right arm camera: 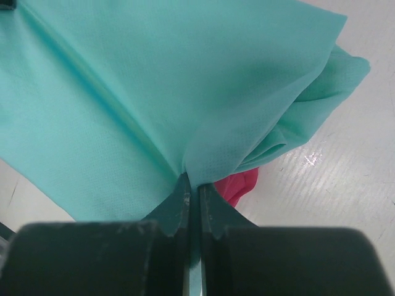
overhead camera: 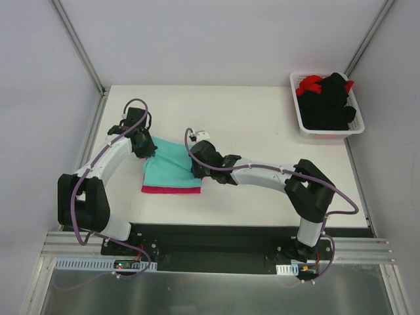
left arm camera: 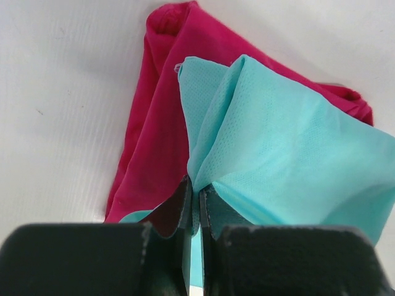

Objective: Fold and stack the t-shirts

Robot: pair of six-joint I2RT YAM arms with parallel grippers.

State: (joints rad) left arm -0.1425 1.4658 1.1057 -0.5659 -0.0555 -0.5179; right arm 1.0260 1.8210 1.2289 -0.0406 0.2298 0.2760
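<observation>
The left jaws and right jaws are each pressed together on an edge of the teal t-shirt (overhead camera: 172,165), which spans between them over the pink t-shirt (overhead camera: 172,189) on the tabletop (overhead camera: 262,118). Judged state: the pink shirt appears folded and the teal shirt is not yet released onto it. The black and red garments (overhead camera: 331,105) remain in the basket (overhead camera: 326,133), well apart from both jaws.

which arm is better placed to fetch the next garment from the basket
Likely the right arm: the basket sits far right, on its side. Its fingers pinch the teal shirt, so release first.

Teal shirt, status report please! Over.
Left fingers, right fingers both shut on soft teal cloth t-shirt. Teal lies over magenta-pink cloth t-shirt on white table. Nothing blocking.
</observation>
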